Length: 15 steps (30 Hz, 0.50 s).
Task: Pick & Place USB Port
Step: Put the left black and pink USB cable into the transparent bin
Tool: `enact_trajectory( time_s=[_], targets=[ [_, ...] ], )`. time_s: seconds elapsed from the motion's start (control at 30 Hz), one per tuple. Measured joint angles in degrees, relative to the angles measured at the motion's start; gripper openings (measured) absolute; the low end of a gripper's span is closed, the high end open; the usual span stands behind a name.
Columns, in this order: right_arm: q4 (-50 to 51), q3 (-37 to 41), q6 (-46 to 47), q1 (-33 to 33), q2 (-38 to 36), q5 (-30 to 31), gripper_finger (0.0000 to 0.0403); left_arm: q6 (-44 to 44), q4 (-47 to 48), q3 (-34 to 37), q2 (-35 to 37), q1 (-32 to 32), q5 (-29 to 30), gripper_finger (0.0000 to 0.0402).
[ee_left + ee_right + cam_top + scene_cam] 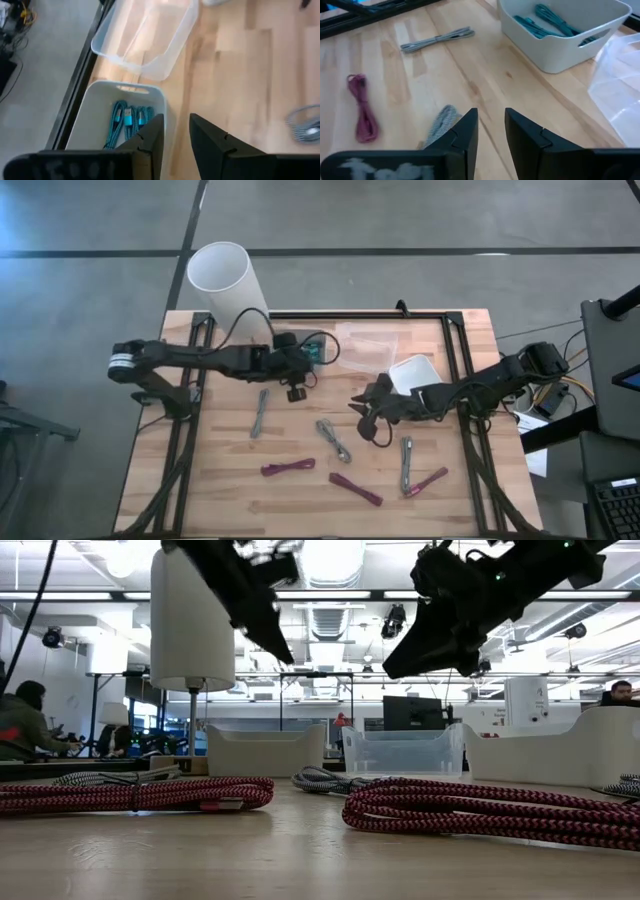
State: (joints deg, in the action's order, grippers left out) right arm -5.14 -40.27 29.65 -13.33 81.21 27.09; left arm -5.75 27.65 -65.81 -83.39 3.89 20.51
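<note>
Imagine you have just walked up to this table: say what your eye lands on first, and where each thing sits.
A tall white cylinder stands at the table's far left corner, dwarfing all else. Bundled cables litter the near half of the wooden table: magenta ones along the front, grey ones farther back. Both dark arms hang over the middle, the left gripper beside a white bin holding teal cables, the right gripper above a grey bundle.

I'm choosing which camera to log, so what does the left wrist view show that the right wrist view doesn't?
The left wrist view shows more of the clear plastic bin, beside the white bin and the left gripper. Only the right wrist view shows the magenta cable, a straight grey cable and the right gripper. Both show the white bin holding teal cables, and a grey braided cable.
</note>
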Motion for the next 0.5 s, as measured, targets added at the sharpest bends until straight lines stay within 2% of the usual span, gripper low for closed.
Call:
enact_trajectory(
  time_s=[0.27,0.5],
  targets=[
    [-4.0,0.0,0.0,-2.8,0.2,0.1,0.0093,6.0,4.0,0.4,6.6,-5.2,-0.1,0.0099],
    [-9.3,-0.2,0.0,-3.8,3.5,0.0,0.0093,9.6,4.4,0.4,7.9,-10.0,-2.3,0.0099]
  ],
)
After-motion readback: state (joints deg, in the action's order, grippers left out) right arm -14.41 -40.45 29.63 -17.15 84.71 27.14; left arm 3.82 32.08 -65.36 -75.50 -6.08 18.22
